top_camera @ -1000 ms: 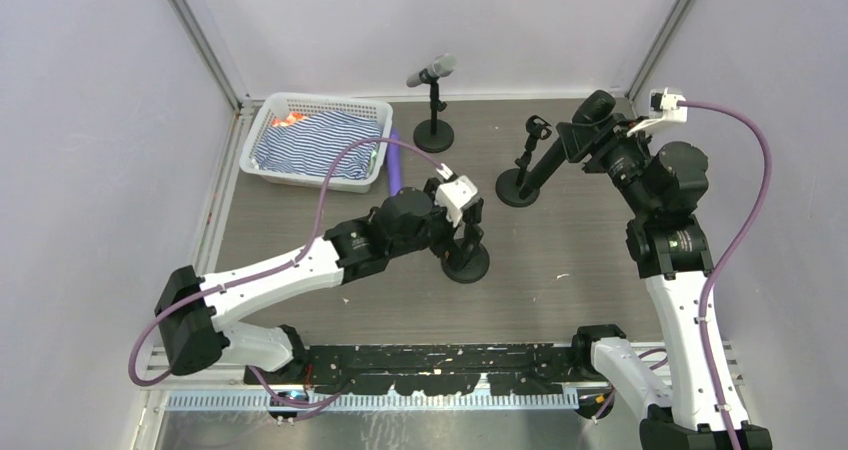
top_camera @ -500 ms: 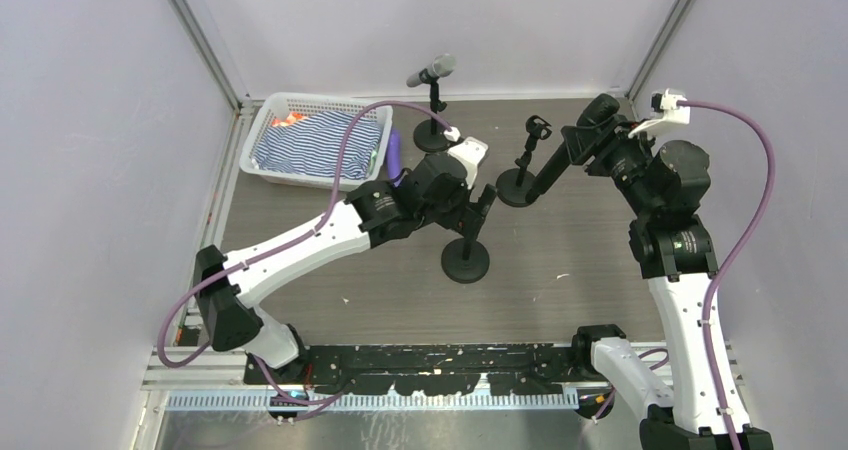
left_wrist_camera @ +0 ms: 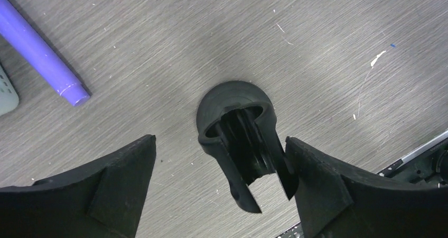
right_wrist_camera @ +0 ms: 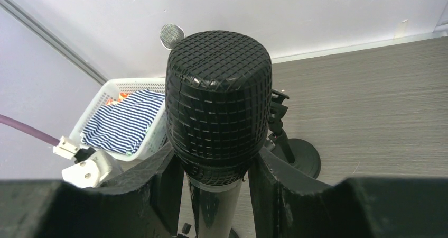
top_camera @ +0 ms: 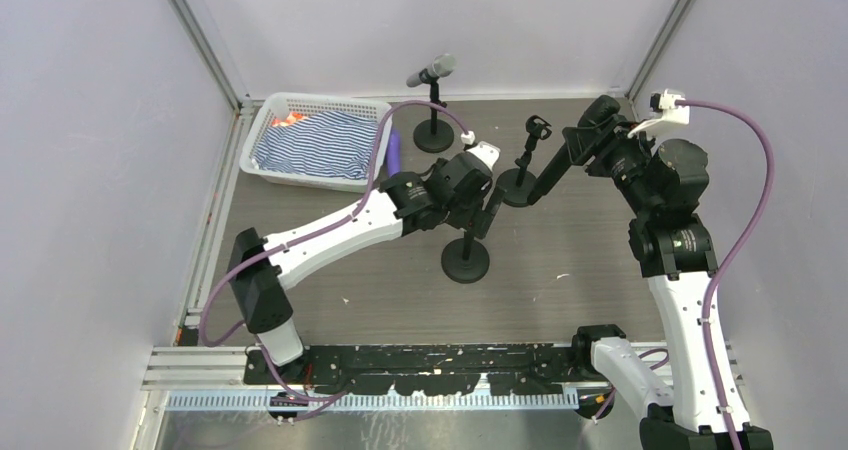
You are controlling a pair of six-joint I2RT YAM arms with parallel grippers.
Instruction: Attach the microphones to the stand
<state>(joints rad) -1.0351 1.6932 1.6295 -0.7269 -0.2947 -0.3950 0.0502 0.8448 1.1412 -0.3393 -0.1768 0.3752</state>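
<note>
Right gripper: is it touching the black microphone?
Touching. The right wrist view shows the right gripper clamping the black microphone just below its head, with fingers pressed on both sides and no gap.

**Left Arm Stretched Out Over the Stand**

The left arm point(top_camera: 330, 238) was extended away from its base, toward the back and the right. The left gripper point(top_camera: 490, 208), which had been set low around the post of the near stand point(top_camera: 466, 261), was moved slightly toward the back at about the same height. The post was thereby uncovered. The lower end of the purple microphone point(top_camera: 395, 148) was hidden by the arm.
</note>
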